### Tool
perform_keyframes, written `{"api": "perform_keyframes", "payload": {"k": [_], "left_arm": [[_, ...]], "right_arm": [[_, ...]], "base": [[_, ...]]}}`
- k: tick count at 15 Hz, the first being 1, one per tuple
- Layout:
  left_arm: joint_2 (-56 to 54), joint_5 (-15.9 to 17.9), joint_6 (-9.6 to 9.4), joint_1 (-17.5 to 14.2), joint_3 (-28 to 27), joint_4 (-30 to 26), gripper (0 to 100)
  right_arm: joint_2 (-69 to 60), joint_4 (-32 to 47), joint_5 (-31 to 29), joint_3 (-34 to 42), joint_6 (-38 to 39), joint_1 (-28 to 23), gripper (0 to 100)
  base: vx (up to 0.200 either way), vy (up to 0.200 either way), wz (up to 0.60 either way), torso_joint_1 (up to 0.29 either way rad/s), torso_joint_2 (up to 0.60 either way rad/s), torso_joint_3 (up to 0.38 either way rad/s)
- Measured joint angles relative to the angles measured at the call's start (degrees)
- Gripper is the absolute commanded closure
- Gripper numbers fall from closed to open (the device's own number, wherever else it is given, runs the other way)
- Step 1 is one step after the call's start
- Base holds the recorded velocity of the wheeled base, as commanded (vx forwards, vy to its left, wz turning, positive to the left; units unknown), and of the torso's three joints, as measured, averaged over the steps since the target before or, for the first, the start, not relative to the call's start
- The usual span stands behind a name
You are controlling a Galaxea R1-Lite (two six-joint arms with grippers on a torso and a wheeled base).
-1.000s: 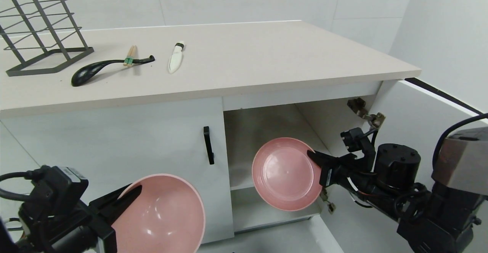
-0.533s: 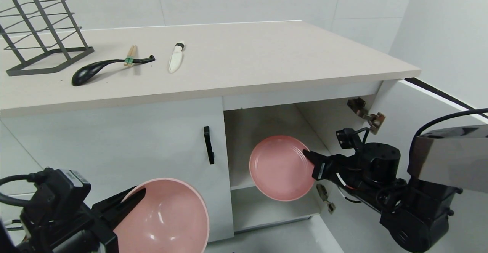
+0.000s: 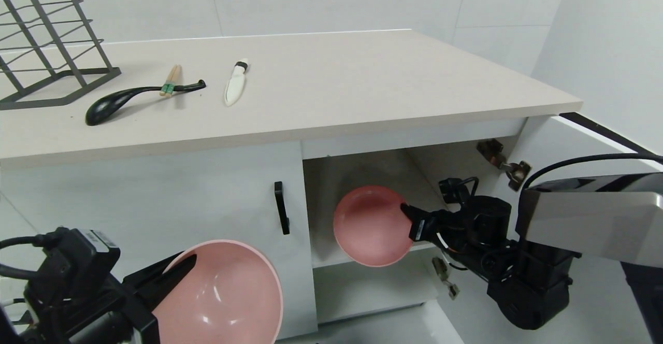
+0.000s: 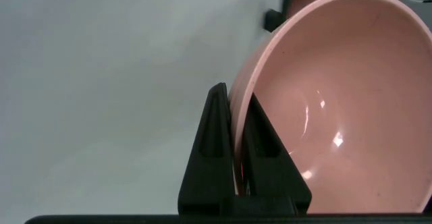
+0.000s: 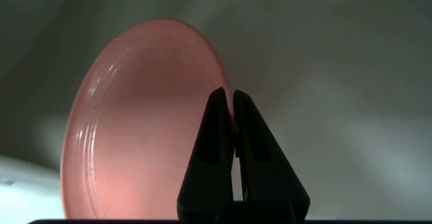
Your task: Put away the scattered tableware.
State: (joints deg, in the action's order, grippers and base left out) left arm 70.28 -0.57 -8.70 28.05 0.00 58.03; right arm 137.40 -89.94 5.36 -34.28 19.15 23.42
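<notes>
While it hangs tilted, pink plate (image 3: 369, 226): lower centre, at cabinet (image 3: 290, 149) mouth, rim clamped in the jaws of right gripper (image 3: 405, 211).
shelf (image 3: 322, 257): level the plate above it before release.
pink bowl (image 3: 222, 292): lower left, rim pinched in the jaws of left gripper (image 3: 189, 258).

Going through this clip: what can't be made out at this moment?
Head view: pink bowl's lower part, cut off by the bottom edge.
Head view: whether the pink plate rests on the cabinet shelf; the plate hides the contact.
Head view: dish rack's top and left side, cut off by the edges.
Right wrist view: the cabinet interior behind the plate, dark and blurred.
</notes>
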Motion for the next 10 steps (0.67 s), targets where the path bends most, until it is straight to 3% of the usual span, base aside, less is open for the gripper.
{"api": "perform_keyframes", "payload": {"k": [10], "left_arm": [[-0.07, 0.06, -0.27, 0.55, 0.0, -0.28, 100]], "right_arm": [[5.13, 0.04, -1.23, -4.69, 0.74, -0.33, 100]], "base": [[0.0, 0.0, 0.0, 0.0, 0.0, 0.0]]}}
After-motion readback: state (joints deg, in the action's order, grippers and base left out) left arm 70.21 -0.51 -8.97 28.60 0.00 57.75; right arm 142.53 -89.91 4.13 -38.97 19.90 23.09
